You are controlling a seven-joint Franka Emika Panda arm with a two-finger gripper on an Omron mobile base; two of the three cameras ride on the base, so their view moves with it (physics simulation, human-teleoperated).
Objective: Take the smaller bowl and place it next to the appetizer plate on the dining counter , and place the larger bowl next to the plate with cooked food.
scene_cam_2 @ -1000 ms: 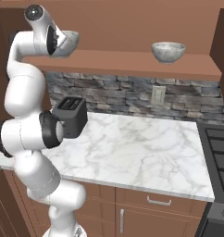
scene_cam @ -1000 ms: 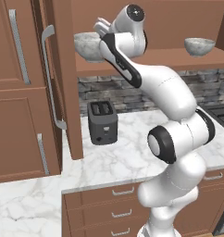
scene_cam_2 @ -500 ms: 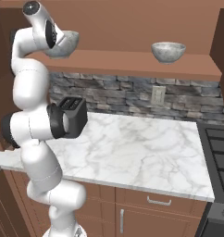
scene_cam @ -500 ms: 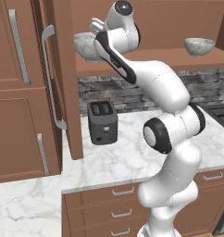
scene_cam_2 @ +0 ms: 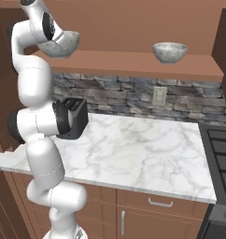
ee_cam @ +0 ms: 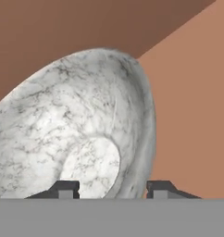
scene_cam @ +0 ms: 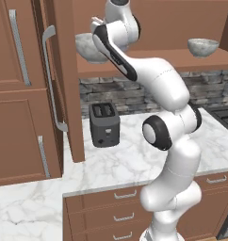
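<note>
Here, larger bowl (ee_cam: 81,134) rim between claw (ee_cam: 113,189) fingertips, on shelf (ee_cam: 192,115)

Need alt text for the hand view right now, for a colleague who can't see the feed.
Close-up of the larger bowl, grey-white marbled with a pale flat bottom, tilted in the view against brown wood. The gripper straddles its rim, one dark fingertip inside and the other outside.

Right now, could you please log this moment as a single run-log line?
phase: grasp | tool: straddling rim of larger bowl | bowl: on wooden shelf | smaller bowl: untouched
</note>
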